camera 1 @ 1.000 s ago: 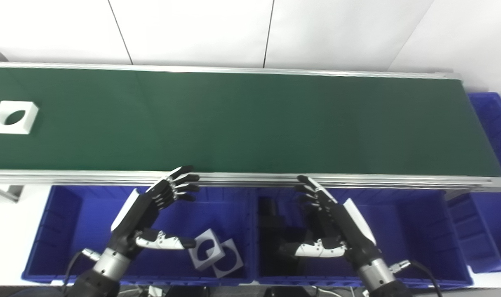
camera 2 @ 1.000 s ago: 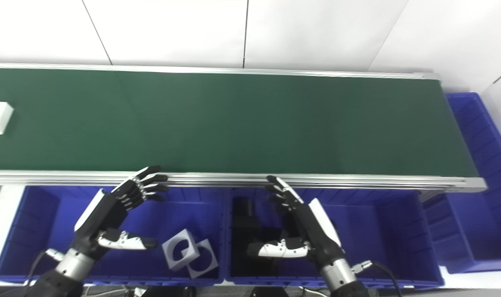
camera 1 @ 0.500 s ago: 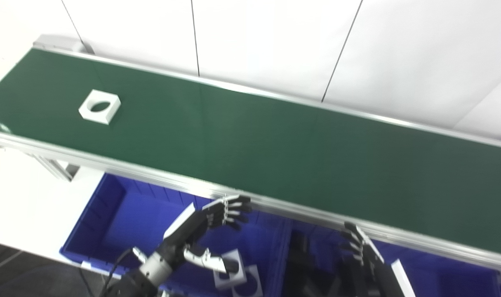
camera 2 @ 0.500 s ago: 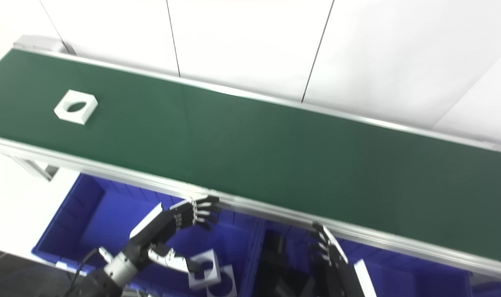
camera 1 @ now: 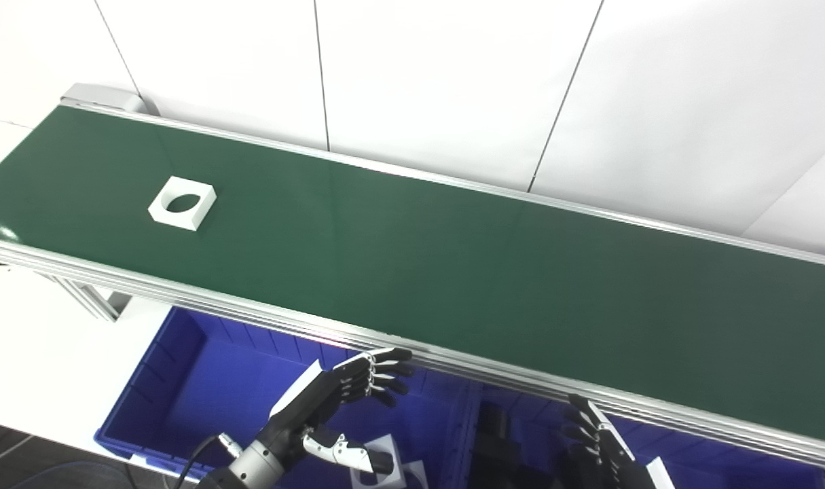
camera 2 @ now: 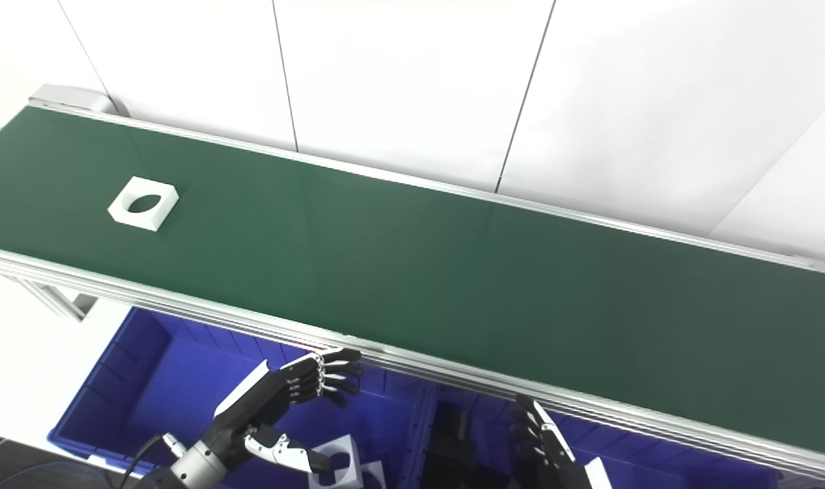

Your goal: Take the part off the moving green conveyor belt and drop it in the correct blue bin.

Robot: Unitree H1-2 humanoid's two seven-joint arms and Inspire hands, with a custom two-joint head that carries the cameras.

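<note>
Far out on the left stretch of the green belt (camera 1: 412,265) lies the part (camera 1: 182,203), a flat white square block with a round hole through its middle; seen at a slant, the hole looks like a dark oval with the green showing through. It rests flat, nearer the belt's far rail than the near one, with nothing touching it and well apart from both hands. The belt runs on a slant across the frame, edged by silver rails, with a white panelled wall (camera 1: 453,81) behind.

Below the near rail sits a blue bin (camera 1: 181,380). Over it hangs the left hand (camera 1: 331,407), released and grasping nothing: its dark fingers (camera 1: 378,370) are spread and reach up toward the rail, the thumb pointing off to the right. Just under that thumb, inside the bin, lie two white pieces (camera 2: 347,462) with holes like the part's, partly covered by the thumb and cut by the bottom edge, so their full outline cannot be made out.

The right hand (camera 2: 544,445) shows only its upper portion at the bottom edge, the rest cut off; the fingers that appear are spread and hold nothing. Beside it a dark shape (camera 2: 453,435) sits in the shadowed space under the rail, too dim to identify.
</note>
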